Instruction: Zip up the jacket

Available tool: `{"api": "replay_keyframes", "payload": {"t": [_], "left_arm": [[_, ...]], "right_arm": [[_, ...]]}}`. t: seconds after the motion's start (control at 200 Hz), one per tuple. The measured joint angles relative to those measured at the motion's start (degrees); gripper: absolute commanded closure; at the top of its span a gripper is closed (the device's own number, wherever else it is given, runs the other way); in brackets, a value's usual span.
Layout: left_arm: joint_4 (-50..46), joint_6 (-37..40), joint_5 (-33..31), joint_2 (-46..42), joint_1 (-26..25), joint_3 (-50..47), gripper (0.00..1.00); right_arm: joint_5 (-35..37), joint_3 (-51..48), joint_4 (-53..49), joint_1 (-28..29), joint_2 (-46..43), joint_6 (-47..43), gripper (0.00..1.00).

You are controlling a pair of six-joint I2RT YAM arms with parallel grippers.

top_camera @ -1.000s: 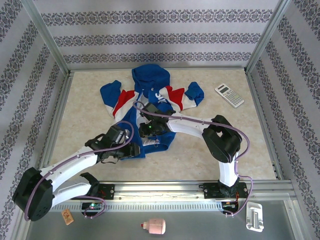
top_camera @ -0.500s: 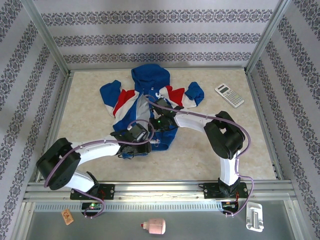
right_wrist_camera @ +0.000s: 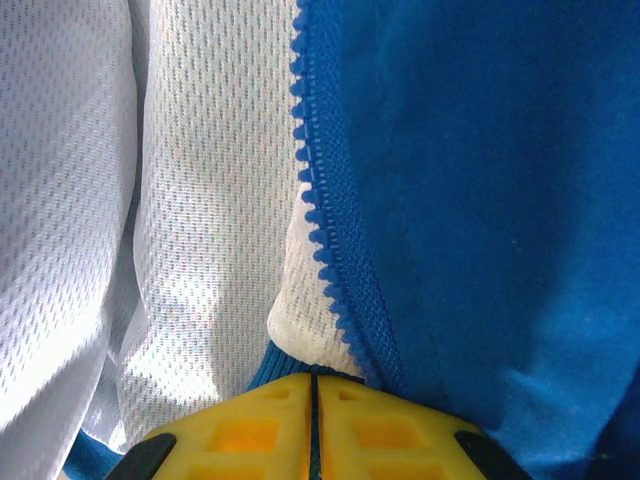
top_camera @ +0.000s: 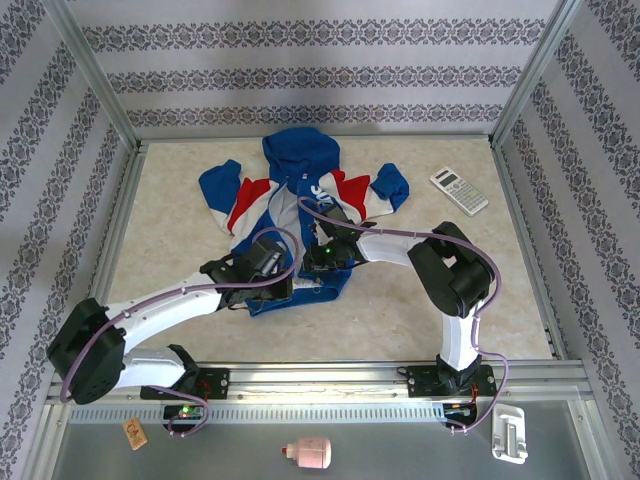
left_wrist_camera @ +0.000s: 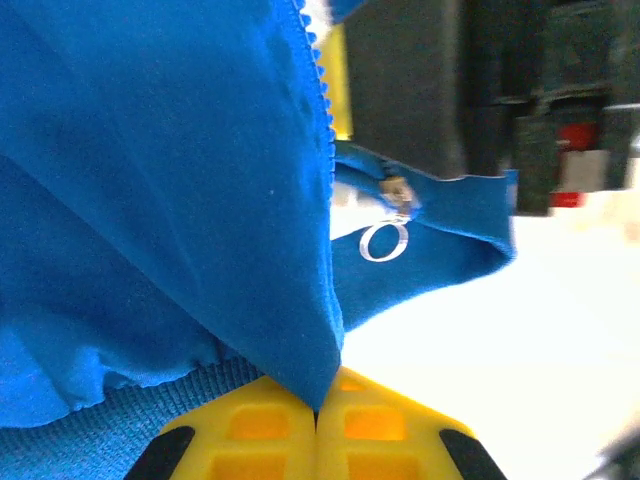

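Yellow fingers [left_wrist_camera: 262, 436] of the left gripper [left_wrist_camera: 318, 412] are pinching together on a blue hem fold of the small royal-blue hooded fabric jacket [top_camera: 262, 222] with red and white chest panels. The right gripper [right_wrist_camera: 314, 385] is likewise clamping its yellow fingers [right_wrist_camera: 250, 436] shut on the jacket's front edge, where blue zipper teeth [right_wrist_camera: 318, 215] are running beside pale mesh lining [right_wrist_camera: 170, 200]. The jacket is lying at the middle of the beige marbled table [top_camera: 170, 230], hood pointing away from the arms. Zipping is seemingly not yet starting: the teeth are showing unmeshed, a small metal zipper piece [left_wrist_camera: 396, 190] is hanging on a loose flap, and joining the two edges is remaining. A grey calculator [top_camera: 459, 190] is sitting well apart; the bunched hem and both arms are crowding the zipper's lower end.
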Motion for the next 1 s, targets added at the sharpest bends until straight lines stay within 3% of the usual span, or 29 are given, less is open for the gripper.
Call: {"api": "replay_keyframes", "payload": {"t": [0.17,0.26,0.29,0.41,0.51,0.789,0.999], "left_arm": [[5.79,-1.55,8.92,-4.96,4.85,-6.62,1.0],[5.38,-2.32,10.34,-7.8,8.33,-10.58,0.6],[4.37,-2.34,10.19,-8.22,9.53,-11.39,0.5],[-1.99,-1.9,8.04,-7.37,11.85,-11.52,0.44],[-5.68,-0.98,6.84,-6.12,11.85,-9.86,0.5],[-6.78,1.27,6.27,-3.54,11.85,-7.17,0.89],[-5.03,1.25,7.52,-3.67,12.11,-7.89,0.95]], "right_arm": [[-0.37,-0.35,0.66,-0.22,-0.17,-0.04,0.85],[-0.39,-0.35,0.66,-0.35,-0.17,-0.2,0.85],[-0.39,-0.35,0.66,-0.35,-0.17,-0.22,0.84],[-0.33,-0.35,0.52,-0.33,-0.39,-0.31,0.78],[0.66,-0.35,-0.42,-0.2,-1.33,-1.16,0.75],[4.72,0.55,-5.03,3.43,-6.86,-2.73,0.69],[1.4,1.79,-1.88,6.36,-7.5,-0.15,0.66]]}}
